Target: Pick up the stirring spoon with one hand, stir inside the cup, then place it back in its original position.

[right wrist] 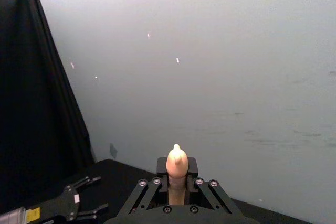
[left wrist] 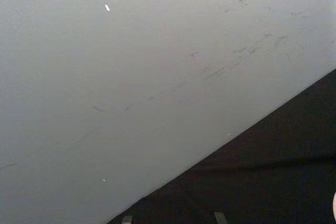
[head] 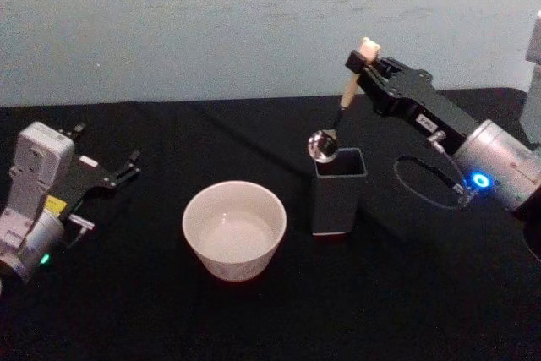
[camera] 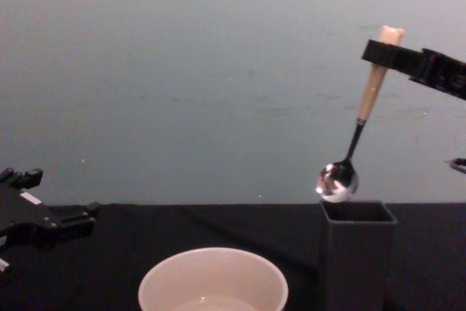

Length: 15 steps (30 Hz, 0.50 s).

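My right gripper is shut on the beige top of the stirring spoon and holds it in the air, tilted. The spoon's metal bowl hangs just above the open top of the dark grey square holder, clear of its rim. In the right wrist view the spoon's handle top pokes up from the gripper. The cream-white cup stands to the left of the holder, with the spoon not over it. My left gripper rests open at the far left of the table.
A black cloth covers the table, and a pale wall rises behind it. A black cable loop hangs under the right wrist, beside the holder. Bare cloth lies between the cup and the left arm.
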Each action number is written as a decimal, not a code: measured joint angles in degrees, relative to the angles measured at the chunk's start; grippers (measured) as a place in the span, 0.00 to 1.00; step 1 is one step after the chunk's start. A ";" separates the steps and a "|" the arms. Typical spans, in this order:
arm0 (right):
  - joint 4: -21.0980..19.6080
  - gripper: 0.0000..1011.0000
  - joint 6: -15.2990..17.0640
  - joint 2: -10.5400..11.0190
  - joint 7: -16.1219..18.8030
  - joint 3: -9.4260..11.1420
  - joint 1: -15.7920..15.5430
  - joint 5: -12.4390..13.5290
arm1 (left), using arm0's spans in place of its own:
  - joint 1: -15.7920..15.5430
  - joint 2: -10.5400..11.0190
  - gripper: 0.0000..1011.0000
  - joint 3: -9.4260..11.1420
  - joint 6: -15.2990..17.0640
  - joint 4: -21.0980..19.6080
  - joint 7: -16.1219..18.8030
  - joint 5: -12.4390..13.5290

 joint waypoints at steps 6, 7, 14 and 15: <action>-1.21 0.19 -0.53 1.36 -0.25 1.13 -1.61 0.57 | 0.00 0.00 0.99 0.00 0.00 0.00 0.00 0.00; -1.29 0.19 -0.55 1.51 -0.26 1.17 -1.76 0.57 | 0.00 0.00 0.99 0.00 0.00 0.00 0.00 0.00; -1.09 0.19 -0.59 2.28 -0.36 1.01 -2.60 0.22 | 0.00 0.00 0.99 0.00 0.00 0.00 0.00 0.00; -0.96 0.19 -0.59 2.28 -0.40 0.94 -2.61 0.09 | 0.00 0.00 0.99 0.00 0.00 0.00 0.00 0.00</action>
